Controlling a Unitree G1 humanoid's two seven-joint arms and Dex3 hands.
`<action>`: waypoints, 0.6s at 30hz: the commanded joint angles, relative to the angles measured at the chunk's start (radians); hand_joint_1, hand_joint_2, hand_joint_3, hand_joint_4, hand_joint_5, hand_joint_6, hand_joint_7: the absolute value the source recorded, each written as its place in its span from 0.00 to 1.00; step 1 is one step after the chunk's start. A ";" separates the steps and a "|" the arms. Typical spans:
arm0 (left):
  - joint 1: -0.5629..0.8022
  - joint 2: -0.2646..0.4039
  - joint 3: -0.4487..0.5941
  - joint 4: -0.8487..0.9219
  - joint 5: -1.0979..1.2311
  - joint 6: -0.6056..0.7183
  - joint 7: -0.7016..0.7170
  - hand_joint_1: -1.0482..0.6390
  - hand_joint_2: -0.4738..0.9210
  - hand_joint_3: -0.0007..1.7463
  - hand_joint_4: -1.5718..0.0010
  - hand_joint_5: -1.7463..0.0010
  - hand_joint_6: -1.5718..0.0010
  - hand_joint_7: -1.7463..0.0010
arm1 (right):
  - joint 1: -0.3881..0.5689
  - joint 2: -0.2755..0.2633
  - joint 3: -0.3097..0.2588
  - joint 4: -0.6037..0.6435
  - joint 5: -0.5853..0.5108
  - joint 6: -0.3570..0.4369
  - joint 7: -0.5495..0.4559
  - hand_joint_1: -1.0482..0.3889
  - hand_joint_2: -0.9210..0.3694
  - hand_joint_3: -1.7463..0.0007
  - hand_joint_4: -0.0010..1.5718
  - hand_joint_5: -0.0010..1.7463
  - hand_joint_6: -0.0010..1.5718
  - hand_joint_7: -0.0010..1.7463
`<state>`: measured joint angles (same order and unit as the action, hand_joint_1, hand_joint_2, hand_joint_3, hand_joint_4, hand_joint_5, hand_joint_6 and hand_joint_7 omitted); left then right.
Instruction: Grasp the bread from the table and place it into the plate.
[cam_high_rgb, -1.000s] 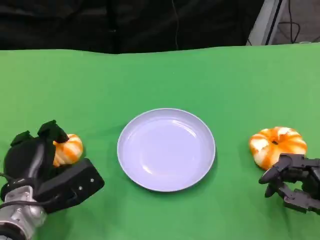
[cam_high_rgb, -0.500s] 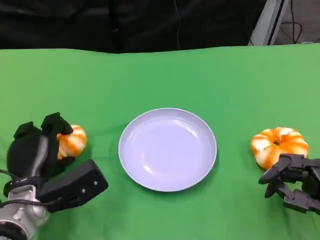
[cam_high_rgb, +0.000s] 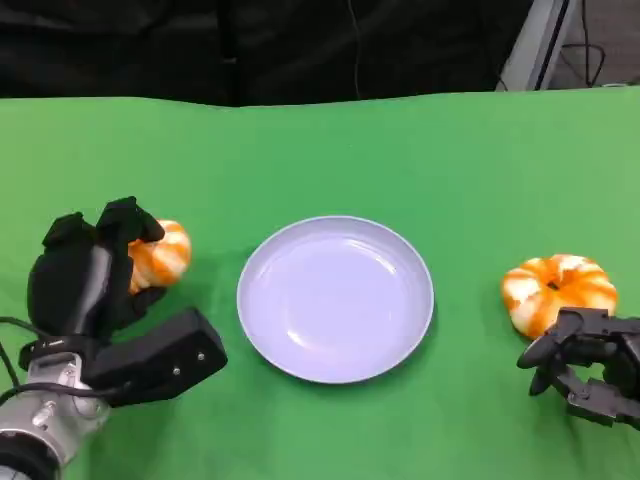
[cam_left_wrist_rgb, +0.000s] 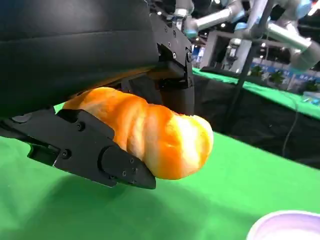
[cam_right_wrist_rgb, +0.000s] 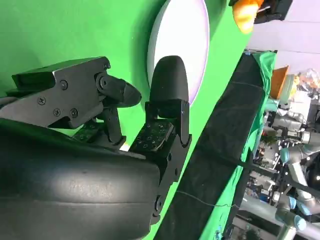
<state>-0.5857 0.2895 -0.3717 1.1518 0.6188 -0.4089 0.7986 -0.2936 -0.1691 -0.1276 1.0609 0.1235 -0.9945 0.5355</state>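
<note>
Head view. Left hand (cam_high_rgb: 85, 275): fingers wrapped round a bread roll (cam_high_rgb: 160, 255), orange with pale stripes; the roll juts out past the fingertips on the side toward the plate (cam_high_rgb: 335, 298). Plate: pale lavender, nothing in it, well apart from those fingers. Second bread roll (cam_high_rgb: 556, 290): on the green table (cam_high_rgb: 330, 150), just beyond the fingertips of the right hand (cam_high_rgb: 585, 365), whose fingers are curled and hold nothing.

Left wrist view. Bread roll (cam_left_wrist_rgb: 150, 132) clamped between a lower finger (cam_left_wrist_rgb: 95, 150) and the fingers above it; its free end sticks out past them. It appears to hang clear of the cloth, though the gap is hard to judge from this angle. Plate rim (cam_left_wrist_rgb: 285, 227) shows ahead of the fingers, lower down.

Right wrist view. Right hand (cam_right_wrist_rgb: 140, 125): fingers apart, nothing between them. Plate (cam_right_wrist_rgb: 192, 35) lies far past the fingertips.

Step in hand, as judged: the grasp is made and the carry toward the plate is under way. Next move calls for bringing the roll sideways over the plate's middle, lowering it, then spreading the fingers.
</note>
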 joint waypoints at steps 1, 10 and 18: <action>0.030 0.031 -0.002 -0.061 0.015 -0.019 0.024 0.61 1.00 0.14 0.70 0.00 0.67 0.14 | 0.005 -0.015 -0.006 -0.002 0.003 -0.006 -0.003 0.76 0.08 0.64 0.56 0.78 0.60 0.53; 0.077 0.034 0.005 -0.225 0.037 -0.016 0.004 0.60 1.00 0.13 0.71 0.00 0.64 0.21 | 0.002 -0.012 -0.005 0.001 0.003 -0.004 -0.005 0.77 0.08 0.64 0.56 0.78 0.60 0.53; 0.097 0.007 -0.001 -0.293 0.044 -0.021 -0.009 0.59 1.00 0.17 0.68 0.03 0.61 0.25 | 0.002 -0.016 -0.002 0.001 -0.010 -0.008 -0.019 0.77 0.08 0.64 0.56 0.77 0.60 0.53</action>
<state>-0.5011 0.2965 -0.3711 0.8815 0.6562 -0.4228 0.7979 -0.2936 -0.1690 -0.1272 1.0609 0.1198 -0.9943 0.5276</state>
